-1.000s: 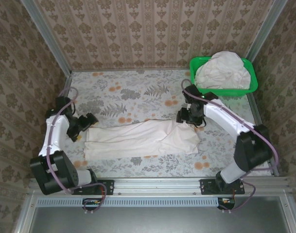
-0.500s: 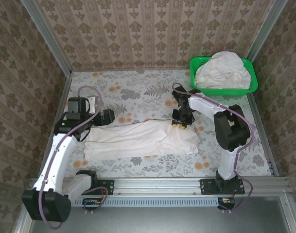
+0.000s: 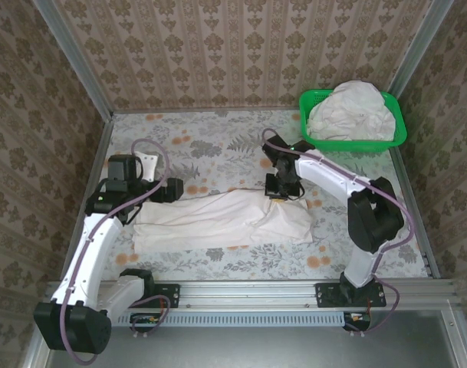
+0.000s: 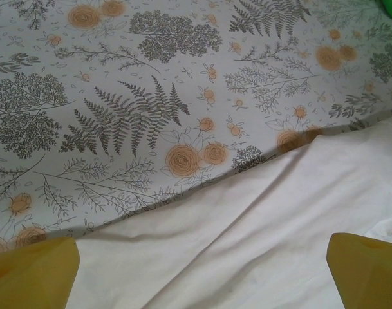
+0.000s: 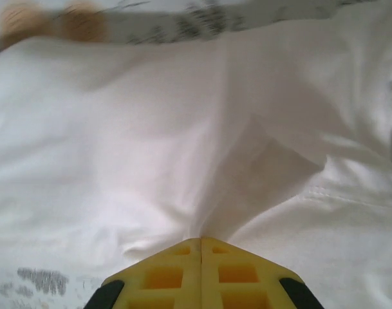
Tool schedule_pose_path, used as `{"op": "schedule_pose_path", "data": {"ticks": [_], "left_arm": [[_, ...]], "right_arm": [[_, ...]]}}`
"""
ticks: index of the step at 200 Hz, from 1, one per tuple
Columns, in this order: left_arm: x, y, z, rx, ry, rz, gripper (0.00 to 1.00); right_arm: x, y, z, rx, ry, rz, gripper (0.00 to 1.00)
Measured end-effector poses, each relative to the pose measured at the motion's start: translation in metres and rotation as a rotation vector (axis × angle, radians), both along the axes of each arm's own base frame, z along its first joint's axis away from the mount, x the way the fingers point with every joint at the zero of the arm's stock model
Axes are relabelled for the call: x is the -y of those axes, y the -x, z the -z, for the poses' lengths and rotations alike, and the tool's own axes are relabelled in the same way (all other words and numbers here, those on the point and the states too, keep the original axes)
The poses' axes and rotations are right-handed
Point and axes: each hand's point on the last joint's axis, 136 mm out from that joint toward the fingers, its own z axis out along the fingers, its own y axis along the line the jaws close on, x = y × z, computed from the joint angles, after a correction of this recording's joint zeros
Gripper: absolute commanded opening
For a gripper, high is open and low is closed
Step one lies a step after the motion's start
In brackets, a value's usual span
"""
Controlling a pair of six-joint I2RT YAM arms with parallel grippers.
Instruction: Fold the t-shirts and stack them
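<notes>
Both arms have changed place in the last second: the left arm has lifted and shifted a little over the left end of the cloth, and the right one has moved a little to the left over the cloth and closed its fingers. Below them the table (image 3: 218,146) is covered with a smooth printed cloth of grey ferns and orange flowers. On it, in the near half, the t-shirt (image 3: 218,218) lies as a long white band from left to right. It is soft matt cotton with shallow creases, and I judge it only partly folded. At the far right corner the green plastic basket (image 3: 313,97), with lattice walls, holds a rounded heap of shirts (image 3: 348,111), crumpled and not yet touched. So most of the work is left, I think: this fold must be finished, then the others, and no stack exists yet. The left gripper (image 3: 172,189) hovers with its yellow fingers spread wide over the band's far left edge, holding nothing. The right gripper (image 3: 275,193) is pressed together on a small pinch of the t-shirt's upper layer, and the cotton puckers into its tips.
</notes>
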Motion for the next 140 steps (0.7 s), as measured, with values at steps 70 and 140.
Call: {"op": "schedule_pose_path", "data": {"ticks": [70, 140], "left_arm": [[0.004, 0.003, 0.020, -0.021, 0.012, 0.036, 1.00], [0.058, 0.013, 0.032, -0.022, 0.104, 0.245, 1.00]], "right_arm": [[-0.044, 0.004, -0.007, 0.038, 0.012, -0.175, 0.11], [-0.017, -0.011, -0.011, 0.111, 0.017, -0.109, 0.65]]}}
